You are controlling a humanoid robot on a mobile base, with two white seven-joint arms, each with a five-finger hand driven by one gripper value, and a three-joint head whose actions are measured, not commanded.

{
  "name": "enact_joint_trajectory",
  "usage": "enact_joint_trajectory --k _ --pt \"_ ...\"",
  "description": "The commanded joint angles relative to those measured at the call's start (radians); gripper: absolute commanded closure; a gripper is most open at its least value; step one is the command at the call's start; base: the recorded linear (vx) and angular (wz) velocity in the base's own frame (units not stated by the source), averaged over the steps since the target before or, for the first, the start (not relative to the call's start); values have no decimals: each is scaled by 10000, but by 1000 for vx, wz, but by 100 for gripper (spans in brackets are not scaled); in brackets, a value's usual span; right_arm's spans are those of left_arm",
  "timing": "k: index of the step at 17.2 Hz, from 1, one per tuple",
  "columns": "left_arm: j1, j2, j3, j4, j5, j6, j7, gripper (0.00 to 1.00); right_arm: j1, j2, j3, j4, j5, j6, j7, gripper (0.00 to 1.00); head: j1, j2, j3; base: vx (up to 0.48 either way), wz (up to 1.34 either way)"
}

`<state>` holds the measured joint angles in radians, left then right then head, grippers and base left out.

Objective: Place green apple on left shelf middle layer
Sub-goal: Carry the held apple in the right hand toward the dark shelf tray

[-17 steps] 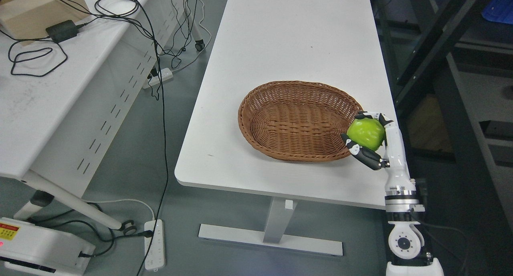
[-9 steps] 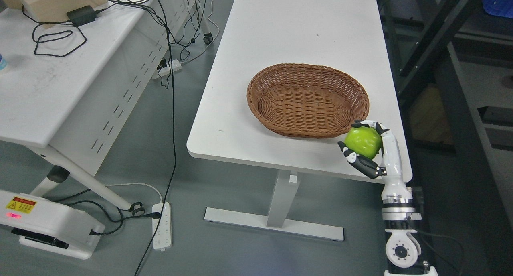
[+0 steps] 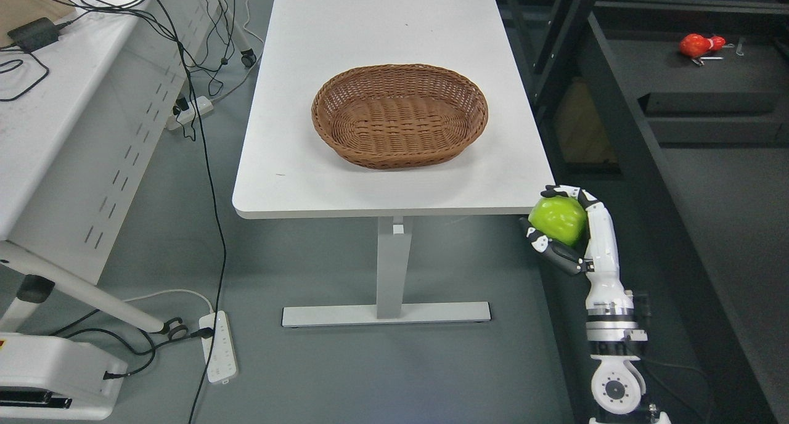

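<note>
One green apple (image 3: 558, 219) sits in the right hand (image 3: 564, 227), whose arm rises from the lower right corner. The fingers (image 3: 570, 191) curl over the top of the fruit and the thumb presses in from below, so the hand is closed around it, not spread. No left arm shows.

Taking the wicker basket (image 3: 399, 114) as the landmark: the apple is well to the basket's lower right, past the near right corner of the white table (image 3: 394, 36) that carries the basket, and hanging in the air over the grey floor, not over the tabletop. The basket looks empty. To the basket's right, beyond the table's edge, stands a dark shelf unit (image 3: 622, 134) with black uprights; on one of its boards, far to the basket's upper right, lies a small red object (image 3: 696, 44), too small to identify. To the basket's left is a second white desk (image 3: 55, 122) with black cables trailing down to a power strip (image 3: 217, 349) on the floor.

As for handling, an apple like this is probably firm and fairly light, with smooth, waxy skin that could slip in hard fingers. A wrap around its widest part, as here, seems the safest hold; a tip pinch near the stem would likely roll. It should bruise if dropped or knocked against a shelf edge, and being round it may roll once set down, so it wants lowering onto a flat board before the fingers release.
</note>
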<state>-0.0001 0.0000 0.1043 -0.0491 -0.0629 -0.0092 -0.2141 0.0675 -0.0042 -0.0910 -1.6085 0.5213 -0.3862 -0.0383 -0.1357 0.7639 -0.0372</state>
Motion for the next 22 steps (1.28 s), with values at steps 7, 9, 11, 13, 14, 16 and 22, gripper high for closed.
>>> enact_joint_trajectory --k 7,9,11,13,14,16,22 --pt "93 175 0 0 0 -15 8 0 15 -132 81 -22 3 27 -32 100 0 0 0 -201 -49" --pt "93 175 0 0 0 0 -7 0 15 -132 81 -22 3 27 -32 100 0 0 0 -236 74" --pt "93 175 0 0 0 0 8 0 15 -132 81 -22 3 43 -32 100 0 0 0 -244 87" --pt "93 175 0 0 0 0 8 0 15 -132 66 -22 3 43 -47 100 0 0 0 -260 86" --pt "93 175 0 0 0 0 8 0 45 -132 51 -22 3 58 -47 100 0 0 0 -246 85" --pt "93 175 0 0 0 -15 8 0 122 -132 35 -7 3 58 -78 100 0 0 0 -251 73" --pt "93 175 0 0 0 0 -7 0 352 -132 128 -22 3 226 -139 100 0 0 0 -239 -73"
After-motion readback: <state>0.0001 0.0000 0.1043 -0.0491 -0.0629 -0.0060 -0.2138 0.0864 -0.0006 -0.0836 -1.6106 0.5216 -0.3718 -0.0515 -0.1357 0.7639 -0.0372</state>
